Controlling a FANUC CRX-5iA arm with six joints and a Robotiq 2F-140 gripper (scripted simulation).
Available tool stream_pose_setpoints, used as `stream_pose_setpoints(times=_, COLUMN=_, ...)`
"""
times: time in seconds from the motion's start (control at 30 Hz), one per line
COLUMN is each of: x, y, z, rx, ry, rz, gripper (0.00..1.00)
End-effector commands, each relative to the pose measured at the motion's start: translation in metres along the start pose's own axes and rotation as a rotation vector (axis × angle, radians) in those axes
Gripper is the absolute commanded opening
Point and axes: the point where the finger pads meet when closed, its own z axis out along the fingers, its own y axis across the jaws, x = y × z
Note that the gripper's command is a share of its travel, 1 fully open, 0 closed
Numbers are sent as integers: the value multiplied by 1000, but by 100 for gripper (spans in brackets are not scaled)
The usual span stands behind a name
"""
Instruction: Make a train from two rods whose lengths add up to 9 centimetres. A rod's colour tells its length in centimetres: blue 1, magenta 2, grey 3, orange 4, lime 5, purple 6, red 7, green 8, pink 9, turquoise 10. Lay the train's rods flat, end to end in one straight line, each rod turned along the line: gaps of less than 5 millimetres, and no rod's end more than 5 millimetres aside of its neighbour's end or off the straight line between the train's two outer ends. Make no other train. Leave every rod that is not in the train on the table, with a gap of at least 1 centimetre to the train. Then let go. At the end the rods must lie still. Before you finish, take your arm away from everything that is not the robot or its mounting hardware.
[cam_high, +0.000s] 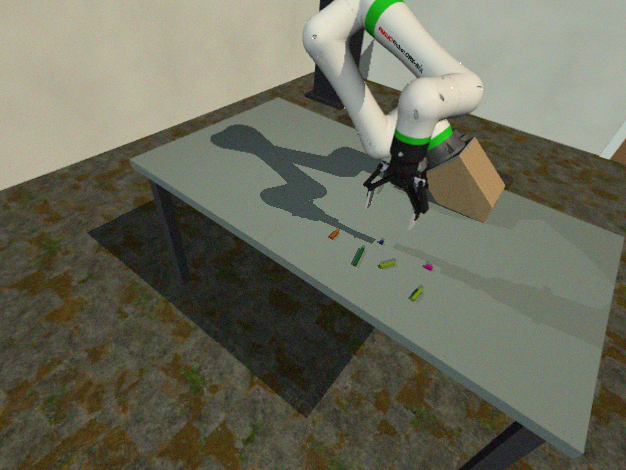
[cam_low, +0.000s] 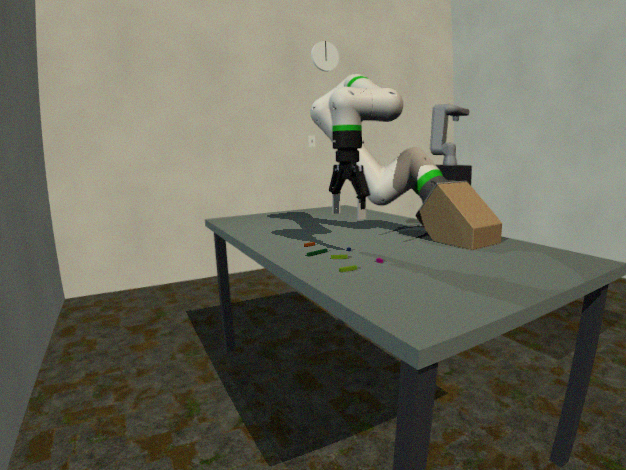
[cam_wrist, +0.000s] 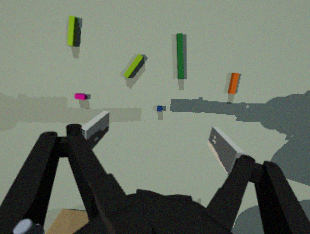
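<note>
My gripper (cam_high: 388, 217) (cam_low: 348, 215) (cam_wrist: 159, 128) is open and empty, above the table. A small blue rod (cam_high: 381, 241) (cam_low: 348, 248) (cam_wrist: 160, 108) lies on the table, just beyond the fingers in the wrist view. The green rod (cam_high: 358, 255) (cam_low: 317, 252) (cam_wrist: 180, 56) lies apart from it. One lime rod (cam_high: 387, 263) (cam_low: 339, 257) (cam_wrist: 134, 66) lies slantwise between the green rod and the magenta rod (cam_high: 428, 267) (cam_low: 379, 260) (cam_wrist: 80, 96). Another lime rod (cam_high: 416, 293) (cam_low: 348, 269) (cam_wrist: 72, 31) lies farther out. The orange rod (cam_high: 334, 234) (cam_low: 309, 244) (cam_wrist: 233, 83) lies to the right of the green rod in the wrist view. No rods touch.
A wooden wedge-shaped block (cam_high: 461, 183) (cam_low: 457, 215) (cam_wrist: 67, 220) carries the arm's base on the table (cam_high: 480, 323) (cam_low: 404, 303). The arm's shadow falls across the table beside the blue rod. The table's long front edge runs past the green, orange and lime rods.
</note>
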Motion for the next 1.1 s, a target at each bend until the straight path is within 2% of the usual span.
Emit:
stream_pose_setpoints(times=0.0, x=0, y=0, z=0, rx=0, ry=0, rz=0, gripper=100)
stream_pose_setpoints(times=0.1, x=8, y=1, z=0, rx=1, ry=0, rz=-17, gripper=100)
stream_pose_setpoints(times=0.17, x=42, y=6, z=5, rx=4, ry=0, rz=-87, gripper=100)
stream_pose_setpoints(times=0.23, x=42, y=6, z=5, rx=4, ry=0, rz=-87, gripper=100)
stream_pose_setpoints(times=0.27, x=64, y=10, z=9, rx=4, ry=1, rz=-132, gripper=100)
stream_pose_setpoints(times=0.4, x=98, y=21, z=19, rx=1, ry=1, rz=-202, gripper=100)
stream_pose_setpoints(times=0.47, x=105, y=24, z=22, rx=0, ry=0, rz=-217, gripper=100)
stream_pose_setpoints(times=0.5, x=105, y=24, z=22, rx=0, ry=0, rz=-217, gripper=15)
stream_pose_setpoints(times=1.07, x=105, y=24, z=22, rx=0, ry=0, rz=-217, gripper=15)
